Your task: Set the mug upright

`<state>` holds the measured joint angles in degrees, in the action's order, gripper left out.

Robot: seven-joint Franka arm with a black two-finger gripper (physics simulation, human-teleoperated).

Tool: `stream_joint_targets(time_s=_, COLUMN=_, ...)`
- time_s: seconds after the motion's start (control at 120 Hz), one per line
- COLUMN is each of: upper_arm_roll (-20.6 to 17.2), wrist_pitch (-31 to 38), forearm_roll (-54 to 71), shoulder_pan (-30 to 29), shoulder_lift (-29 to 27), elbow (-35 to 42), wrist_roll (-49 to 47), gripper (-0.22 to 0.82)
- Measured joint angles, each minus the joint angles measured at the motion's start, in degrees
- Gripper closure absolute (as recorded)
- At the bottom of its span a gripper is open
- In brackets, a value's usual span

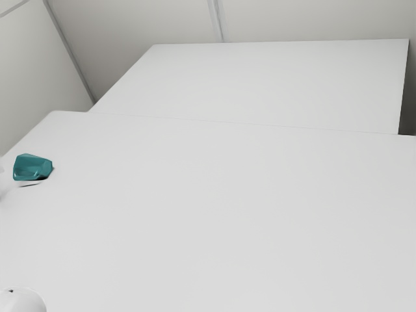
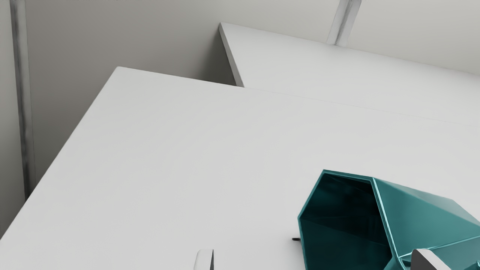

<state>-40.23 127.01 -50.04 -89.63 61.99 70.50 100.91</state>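
The teal faceted mug (image 1: 32, 168) lies on its side on the white table, near the exterior view's left edge. In the wrist view the mug (image 2: 420, 213) has its dark mouth turned toward the viewer's left, and its lower part is cut off by the bottom edge. My gripper (image 2: 314, 258) is open, its two fingertips wide apart. One fingertip overlaps the mug's outer side, while the other stands over bare table beyond the mouth. Whether either finger touches the mug cannot be told.
The white table (image 1: 214, 208) extends toward the exterior view's right, with a second white surface (image 1: 260, 81) behind it. A rounded white part (image 1: 19, 302) shows at the exterior view's lower left corner. Pale walls (image 2: 112, 33) stand beyond the table's edge.
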Motion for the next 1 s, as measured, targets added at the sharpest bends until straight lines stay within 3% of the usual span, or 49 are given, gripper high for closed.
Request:
stream_joint_targets(time_s=0.433, upper_arm_roll=0.3, wrist_pitch=0.1, forearm_roll=-0.3, shoulder_pan=4.4, shoulder_lift=1.6, elbow=-2.5, wrist_roll=-0.7, gripper=0.04)
stream_joint_targets(time_s=0.7, upper_arm_roll=0.3, wrist_pitch=0.1, forearm_roll=-2.3, shoulder_pan=4.0, shoulder_lift=-1.9, elbow=2.3, wrist_roll=-0.9, gripper=0.04)
stream_joint_targets(time_s=1.0, upper_arm_roll=0.3, wrist_pitch=0.1, forearm_roll=-4.0, shoulder_pan=3.9, shoulder_lift=-1.8, elbow=5.7, wrist_roll=-1.0, gripper=0.05)
